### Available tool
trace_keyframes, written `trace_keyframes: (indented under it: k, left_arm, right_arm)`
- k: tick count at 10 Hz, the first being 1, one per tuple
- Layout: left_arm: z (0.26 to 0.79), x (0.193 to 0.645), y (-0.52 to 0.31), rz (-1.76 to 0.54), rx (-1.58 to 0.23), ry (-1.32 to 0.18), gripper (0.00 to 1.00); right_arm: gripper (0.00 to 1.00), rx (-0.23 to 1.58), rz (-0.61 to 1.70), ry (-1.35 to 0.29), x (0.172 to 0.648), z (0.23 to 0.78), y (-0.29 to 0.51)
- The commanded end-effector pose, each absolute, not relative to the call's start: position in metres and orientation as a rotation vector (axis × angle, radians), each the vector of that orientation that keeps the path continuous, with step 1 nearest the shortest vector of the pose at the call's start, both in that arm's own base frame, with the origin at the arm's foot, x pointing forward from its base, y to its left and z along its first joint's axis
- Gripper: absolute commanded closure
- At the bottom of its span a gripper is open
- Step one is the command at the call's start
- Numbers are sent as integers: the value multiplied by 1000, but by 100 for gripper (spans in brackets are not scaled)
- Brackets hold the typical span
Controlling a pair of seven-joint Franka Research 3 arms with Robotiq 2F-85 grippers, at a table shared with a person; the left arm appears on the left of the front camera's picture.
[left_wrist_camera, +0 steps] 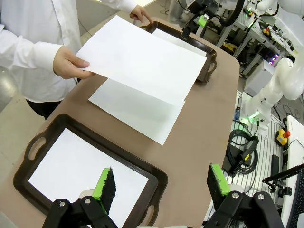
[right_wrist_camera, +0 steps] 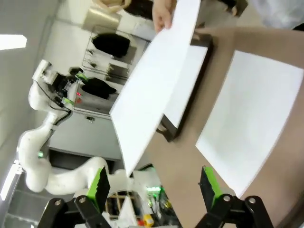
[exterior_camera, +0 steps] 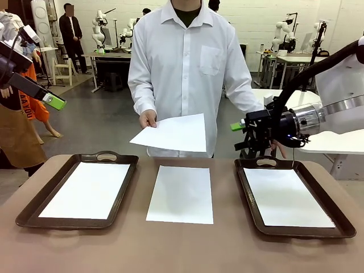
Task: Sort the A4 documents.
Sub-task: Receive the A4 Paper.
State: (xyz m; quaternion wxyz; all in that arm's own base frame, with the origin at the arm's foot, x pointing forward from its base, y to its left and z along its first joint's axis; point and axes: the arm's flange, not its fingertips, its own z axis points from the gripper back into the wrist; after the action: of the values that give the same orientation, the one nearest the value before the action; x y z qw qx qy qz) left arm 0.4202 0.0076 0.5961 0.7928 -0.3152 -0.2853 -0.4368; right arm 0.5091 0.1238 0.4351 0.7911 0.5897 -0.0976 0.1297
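Observation:
A person across the table holds one white A4 document [exterior_camera: 173, 133] [left_wrist_camera: 142, 57] [right_wrist_camera: 152, 90] in one hand [exterior_camera: 148, 118] above the table's middle. A second sheet [exterior_camera: 181, 194] [left_wrist_camera: 135, 109] [right_wrist_camera: 251, 118] lies flat on the table between two dark brown trays. The left tray [exterior_camera: 34, 213] [left_wrist_camera: 159, 176] and the right tray [exterior_camera: 244, 187] each hold a white sheet. My left gripper [exterior_camera: 52, 100] [left_wrist_camera: 161, 183] hangs open, high above the left tray. Beyond the right tray's far handle, my right gripper [exterior_camera: 245, 132] [right_wrist_camera: 154, 185] stands open and empty.
The brown table [exterior_camera: 182, 250] has bare room along its front edge and between the trays. The person's other hand [left_wrist_camera: 140, 13] rests by the right tray's far end [left_wrist_camera: 209, 66]. Workbenches and cables fill the room beyond.

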Motion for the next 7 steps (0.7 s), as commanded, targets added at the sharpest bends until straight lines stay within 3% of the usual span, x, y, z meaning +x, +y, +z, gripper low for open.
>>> trace_keyframes:
  k: [1, 7]
  left_arm:
    - [597, 419, 7, -944, -674, -612, 0]
    - [597, 419, 7, -944, -674, -612, 0]
  right_arm:
    - [0, 1364, 196, -164, 523, 438, 143]
    - [0, 1374, 142, -56, 548, 405, 198]
